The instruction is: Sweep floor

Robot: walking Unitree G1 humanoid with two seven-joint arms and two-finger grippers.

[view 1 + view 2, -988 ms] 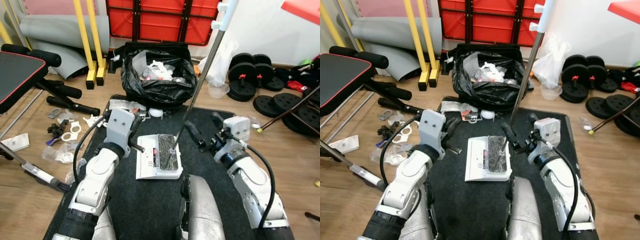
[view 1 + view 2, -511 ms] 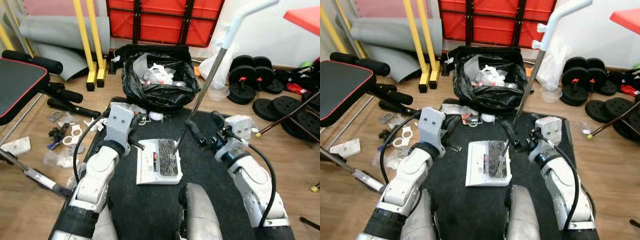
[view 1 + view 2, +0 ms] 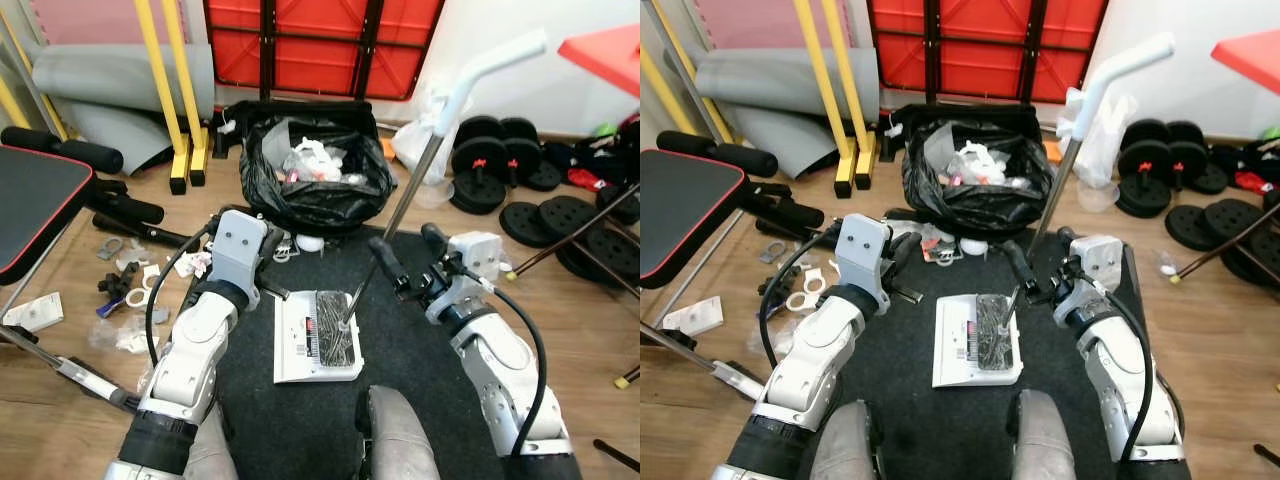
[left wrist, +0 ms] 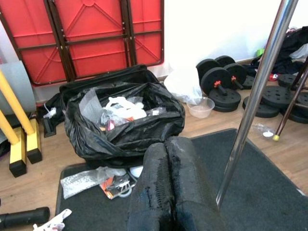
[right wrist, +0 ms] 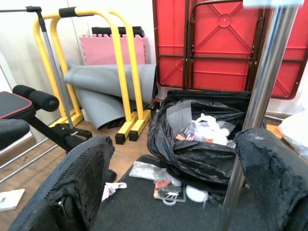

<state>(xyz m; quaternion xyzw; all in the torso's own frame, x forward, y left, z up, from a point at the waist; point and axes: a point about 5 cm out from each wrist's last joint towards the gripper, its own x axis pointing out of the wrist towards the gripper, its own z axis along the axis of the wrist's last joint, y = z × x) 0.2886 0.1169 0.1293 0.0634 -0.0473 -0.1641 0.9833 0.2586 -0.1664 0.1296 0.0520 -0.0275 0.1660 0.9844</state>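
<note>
On the black mat [image 3: 420,360] before the robot lies a white dustpan [image 3: 315,337] with a dark-bristled brush head in it, its long metal handle [image 3: 410,190] leaning up past the right gripper [image 3: 398,278], whose fingers are spread wide with the pole just beside one of them, gripping nothing; the left gripper [image 4: 166,192] is pressed closed and empty. Risk, by my reading: unheld, the pole could tip and upset the pan. Black trash bag [image 3: 315,175] sits beyond the mat, litter [image 3: 130,290] by a bench [image 3: 30,195] on the left, weights [image 3: 500,165] on the right crowd any sweep.
</note>
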